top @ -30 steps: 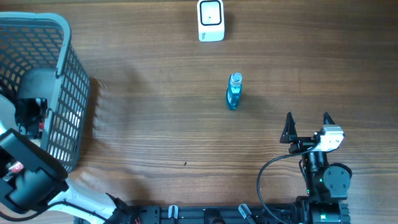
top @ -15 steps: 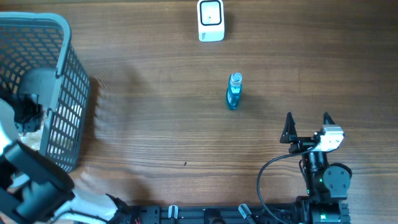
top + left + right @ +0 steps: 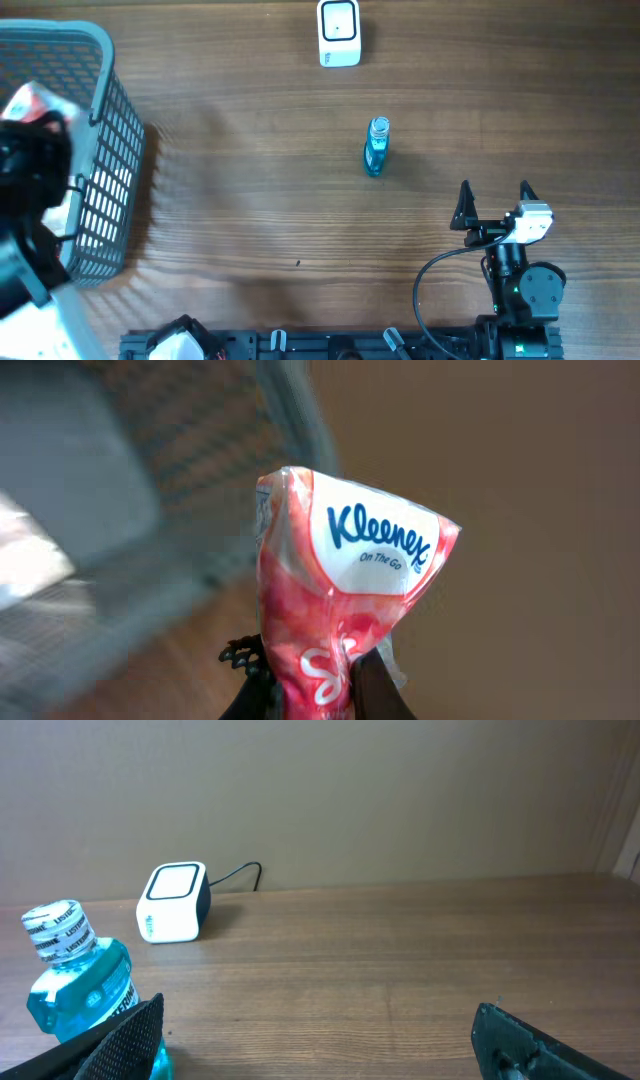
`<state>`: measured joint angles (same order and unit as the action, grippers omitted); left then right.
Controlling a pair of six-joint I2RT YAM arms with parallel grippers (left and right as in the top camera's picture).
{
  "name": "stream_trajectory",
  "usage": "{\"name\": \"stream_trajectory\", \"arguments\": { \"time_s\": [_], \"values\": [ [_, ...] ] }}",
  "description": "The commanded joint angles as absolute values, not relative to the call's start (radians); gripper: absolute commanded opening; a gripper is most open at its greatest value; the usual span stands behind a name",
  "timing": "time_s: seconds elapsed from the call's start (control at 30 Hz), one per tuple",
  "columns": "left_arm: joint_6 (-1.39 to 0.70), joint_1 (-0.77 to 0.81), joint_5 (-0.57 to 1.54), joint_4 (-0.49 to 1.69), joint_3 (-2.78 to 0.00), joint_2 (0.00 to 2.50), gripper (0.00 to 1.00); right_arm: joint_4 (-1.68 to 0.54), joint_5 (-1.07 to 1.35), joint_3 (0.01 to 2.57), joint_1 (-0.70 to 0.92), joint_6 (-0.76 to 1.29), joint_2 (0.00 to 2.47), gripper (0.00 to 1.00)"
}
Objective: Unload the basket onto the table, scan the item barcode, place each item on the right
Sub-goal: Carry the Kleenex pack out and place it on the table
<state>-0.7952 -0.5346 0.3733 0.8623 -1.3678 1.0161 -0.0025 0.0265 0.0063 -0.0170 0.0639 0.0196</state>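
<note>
One scanner [image 3: 339, 32], one bottle [image 3: 376, 147], one basket [image 3: 105, 60], one pack [image 3: 345, 610] of Kleenex and two grippers are in view. The left gripper [image 3: 315, 685] is clamped on the pack's lower end and holds it upright above the basket, far left of the scanner and lower in the overhead view. The right gripper [image 3: 495, 192] is spread wide and holds nothing, below and right of the scanner. The bottle stands upright below the scanner, well apart from it. The basket sits at the left edge of the view. Bare table [image 3: 250, 180] stretches wide below and left of the scanner, between basket and bottle.
</note>
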Motion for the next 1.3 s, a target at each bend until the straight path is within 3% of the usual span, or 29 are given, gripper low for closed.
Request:
{"name": "stream_trajectory", "arguments": {
  "time_s": [0.0, 0.03, 0.07, 0.33, 0.63, 0.77, 0.87, 0.9, 1.03, 1.2, 1.27],
  "values": [
    [-0.788, -0.361, 0.391, 0.849, -1.381, 0.957, 0.04, 0.001, 0.045, 0.006, -0.02, 0.079, 0.017, 1.0],
    [-0.788, -0.305, 0.368, 0.865, -1.381, 0.958, 0.04, 0.001, 0.045, 0.006, -0.02, 0.078, 0.017, 1.0],
    [-0.788, -0.154, 0.297, 0.943, -1.378, 0.988, 0.04, 0.001, 0.045, 0.006, -0.02, 0.078, 0.017, 1.0],
    [-0.793, 0.344, -0.014, 1.047, -1.378, 1.309, 0.04, 0.001, 0.045, 0.006, -0.02, 0.078, 0.017, 1.0],
    [-0.797, 0.435, -0.024, 1.031, -1.378, 1.724, 0.06, 0.001, 0.045, 0.006, -0.02, 0.078, 0.017, 1.0],
    [-0.797, 0.437, 0.104, 0.951, -1.378, 1.777, 0.18, 0.001, 0.045, 0.006, -0.02, 0.078, 0.017, 1.0],
    [-0.797, 0.437, 0.104, 0.913, -1.378, 1.781, 0.4, 0.001, 0.045, 0.006, -0.02, 0.078, 0.017, 1.0],
    [-0.797, 0.437, 0.104, 0.9, -1.378, 1.781, 0.58, 0.001, 0.045, 0.006, -0.02, 0.078, 0.017, 1.0],
    [-0.796, 0.437, 0.104, 0.896, -1.378, 1.781, 0.79, 0.001, 0.045, 0.006, -0.02, 0.078, 0.017, 1.0],
    [-0.792, 0.437, 0.15, 0.85, -1.383, 1.778, 0.72, 0.001, 0.045, 0.006, -0.02, 0.079, 0.017, 1.0],
    [-0.791, 0.437, 0.167, 0.824, -1.383, 1.778, 0.77, 0.001, 0.045, 0.006, -0.02, 0.079, 0.017, 1.0]
  ]
}}
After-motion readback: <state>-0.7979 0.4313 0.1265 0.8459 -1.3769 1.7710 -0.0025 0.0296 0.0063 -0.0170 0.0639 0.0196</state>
